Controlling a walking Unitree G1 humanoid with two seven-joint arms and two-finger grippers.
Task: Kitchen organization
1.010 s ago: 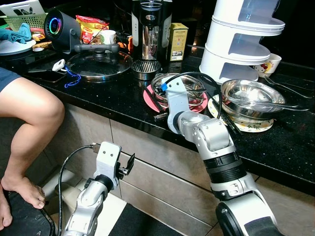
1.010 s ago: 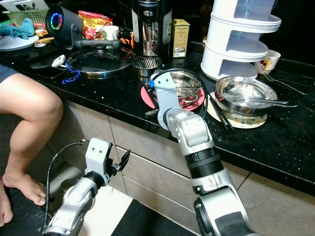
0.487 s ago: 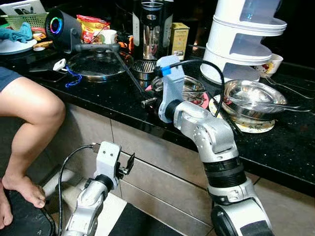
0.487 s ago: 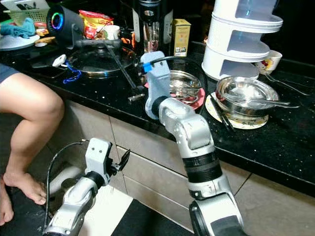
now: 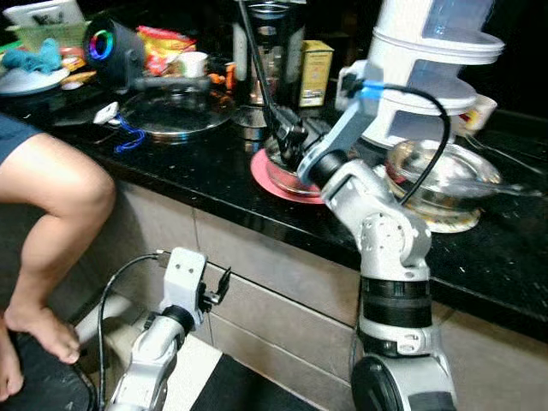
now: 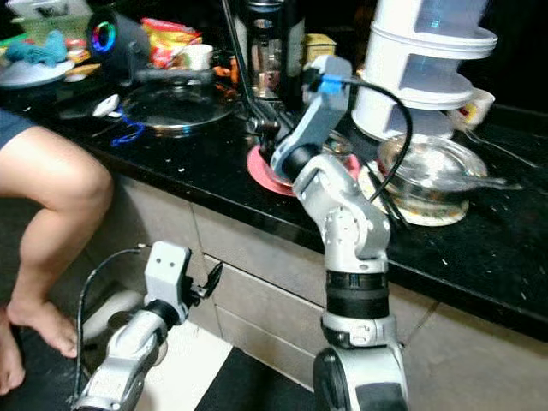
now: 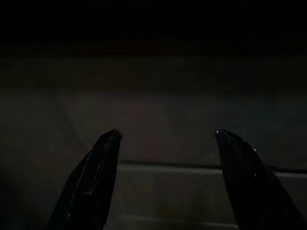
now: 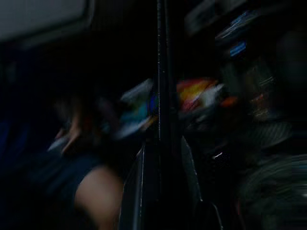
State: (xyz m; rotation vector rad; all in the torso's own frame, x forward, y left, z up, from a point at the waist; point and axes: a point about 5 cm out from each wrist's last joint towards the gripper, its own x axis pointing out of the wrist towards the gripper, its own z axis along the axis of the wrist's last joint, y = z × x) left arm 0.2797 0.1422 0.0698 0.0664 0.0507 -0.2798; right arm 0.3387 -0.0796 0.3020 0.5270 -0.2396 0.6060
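Right wrist view blurred; person cut off by edge.

Silver jointed arms carry white wrist blocks, black cables and blue tape.

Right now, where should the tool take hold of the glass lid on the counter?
Probably the black handle on top of the glass lid, coming from above: the lid lies flat on the counter, rim down, so that raised handle offers something to close on.

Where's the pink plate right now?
In the left eye view the pink plate lies near the black counter's front edge, under a glass bowl, beside the right gripper, right of the glass pot lid.
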